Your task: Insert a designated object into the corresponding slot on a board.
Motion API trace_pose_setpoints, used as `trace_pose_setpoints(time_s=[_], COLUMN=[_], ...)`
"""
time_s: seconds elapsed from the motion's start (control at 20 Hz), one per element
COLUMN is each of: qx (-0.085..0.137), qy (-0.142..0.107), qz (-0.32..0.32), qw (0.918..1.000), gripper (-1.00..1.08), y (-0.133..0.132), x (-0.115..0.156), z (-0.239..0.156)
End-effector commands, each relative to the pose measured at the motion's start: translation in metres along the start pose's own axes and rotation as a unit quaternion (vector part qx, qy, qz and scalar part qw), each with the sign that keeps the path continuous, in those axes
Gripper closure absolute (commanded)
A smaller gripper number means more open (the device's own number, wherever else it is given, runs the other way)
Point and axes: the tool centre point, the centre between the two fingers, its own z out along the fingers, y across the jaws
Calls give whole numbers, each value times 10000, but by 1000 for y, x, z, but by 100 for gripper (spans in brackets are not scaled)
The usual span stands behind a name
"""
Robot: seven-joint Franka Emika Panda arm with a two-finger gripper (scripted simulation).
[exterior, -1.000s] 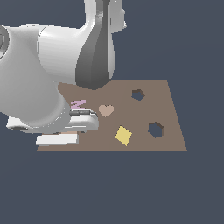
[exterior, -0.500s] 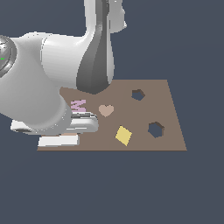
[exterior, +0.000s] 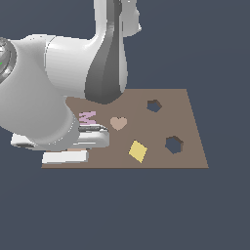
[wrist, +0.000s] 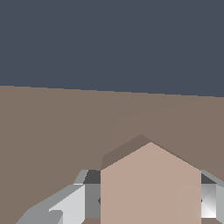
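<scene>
The arm is low over the board (exterior: 190, 146), at its edge on the exterior view's left, its bulk hiding that end. In the wrist view the tan-pink hexagon piece (wrist: 151, 188) fills the space between the two grey fingers (wrist: 65, 208), which stand on either side of it; the gripper (wrist: 144, 205) looks closed on the piece or nearly so, though actual contact cannot be made out. The piece seems to sit at or just above the board, so whether it has been lifted cannot be told. In the exterior view the piece itself is mostly hidden behind the arm.

The larger hexagonal slot (exterior: 174, 144) lies near the opposite edge, on the exterior view's right, well apart from the gripper and empty. The smaller pentagonal hole (exterior: 154, 105) sits toward the far edge. The tan heart (exterior: 118, 122) and yellow diamond (exterior: 137, 151) lie between gripper and slot, and a pink piece (exterior: 88, 117) is just beside the arm.

By this reading the task is at the grasp stage: lifting, carrying across the board, aligning and inserting all remain
</scene>
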Motion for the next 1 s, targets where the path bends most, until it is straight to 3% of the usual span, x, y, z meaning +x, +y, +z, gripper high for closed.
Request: trace_pose_setpoints(time_s=[0.0,0.45,0.95], qx=[0,0,0], qy=[1,0,-1], qz=[-1,119,533], qw=[10000,9999,9986], gripper=[108,108,108], y=[0,-22,-98], x=[0,-4,-13], z=[0,-1,-3])
